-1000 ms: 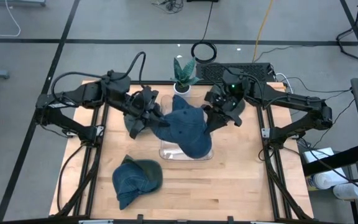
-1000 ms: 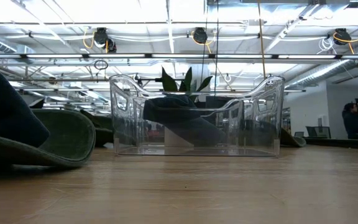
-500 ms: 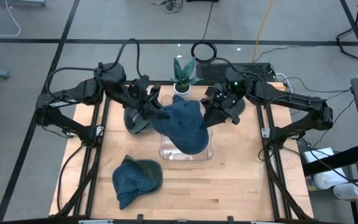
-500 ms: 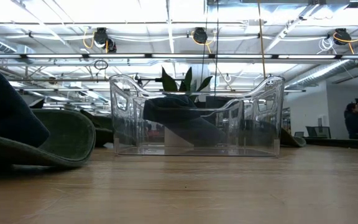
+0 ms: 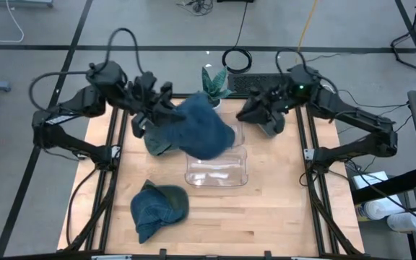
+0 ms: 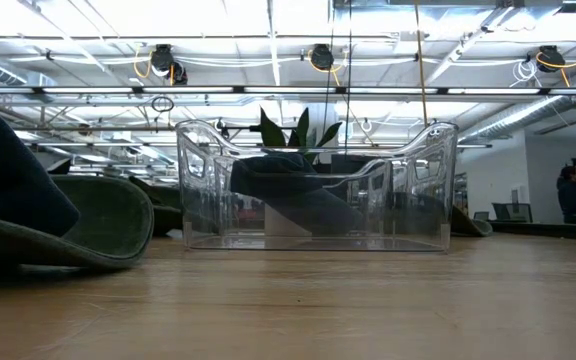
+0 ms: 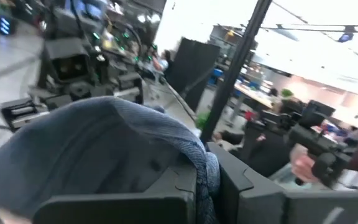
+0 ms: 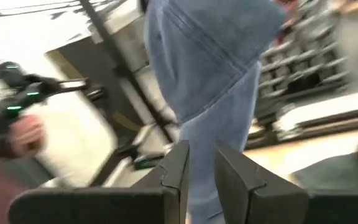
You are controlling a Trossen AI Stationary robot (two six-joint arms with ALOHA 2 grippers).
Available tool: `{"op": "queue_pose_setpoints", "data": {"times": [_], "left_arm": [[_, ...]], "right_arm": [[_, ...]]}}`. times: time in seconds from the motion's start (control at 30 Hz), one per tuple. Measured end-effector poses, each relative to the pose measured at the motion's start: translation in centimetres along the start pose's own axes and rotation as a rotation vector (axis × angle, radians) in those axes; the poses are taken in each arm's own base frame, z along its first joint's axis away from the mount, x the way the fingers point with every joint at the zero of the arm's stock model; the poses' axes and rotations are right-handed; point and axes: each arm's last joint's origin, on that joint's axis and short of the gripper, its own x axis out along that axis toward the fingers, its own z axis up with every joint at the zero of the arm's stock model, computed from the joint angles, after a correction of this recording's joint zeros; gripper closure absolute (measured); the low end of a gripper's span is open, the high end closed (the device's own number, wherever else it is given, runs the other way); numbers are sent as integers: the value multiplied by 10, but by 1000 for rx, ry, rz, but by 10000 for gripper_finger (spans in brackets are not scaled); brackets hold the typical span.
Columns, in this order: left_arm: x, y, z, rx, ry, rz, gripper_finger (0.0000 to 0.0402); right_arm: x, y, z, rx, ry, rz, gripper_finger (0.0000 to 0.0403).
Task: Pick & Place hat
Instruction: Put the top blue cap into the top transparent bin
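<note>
A blue denim hat hangs in the air over the far left part of a clear plastic bin. My left gripper is shut on the hat's left side, and the left wrist view shows the blue cloth spreading out ahead of the fingers. My right gripper stands apart from the hat, toward the far right. Its fingers are a little apart with nothing held, and the hat hangs ahead of them. My left gripper pinches a bunched edge of the hat between its two fingers. The fingers lie about level and come from the table's left. The hat reaches out from them toward the right, lifted clear of the table and above the bin.
A second blue hat lies near the front left of the wooden table; its brim fills the low view's left. A dark green hat lies under my left gripper. A potted plant stands behind the bin.
My left gripper has gone up and toward the table's far left, carrying the blue hat up off the bin. My right gripper, which was at the hat's right edge, has come away from it and drawn back toward the far right.
</note>
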Motion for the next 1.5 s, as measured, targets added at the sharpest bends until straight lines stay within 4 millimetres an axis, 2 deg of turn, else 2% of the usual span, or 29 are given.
{"op": "queue_pose_setpoints", "data": {"times": [0.17, 0.67, 0.9, 1.03, 1.5], "left_arm": [[-18, -5, 9, 29, -72, 97, 383], [-55, -15, 17, 8, -207, 432, 383], [-66, -17, 15, 21, -205, 561, 383], [-66, -15, 12, 85, -160, 601, 383], [-32, 15, 15, 96, -212, 571, 383]], "right_arm": [[-8, 4, 7, -114, -104, -141, 344], [-12, 11, 21, -344, -247, -195, 344], [-12, 12, 22, -357, -269, -215, 344], [-12, 12, 23, -357, -276, -207, 344], [-22, 23, 27, -454, -307, -206, 344]]}}
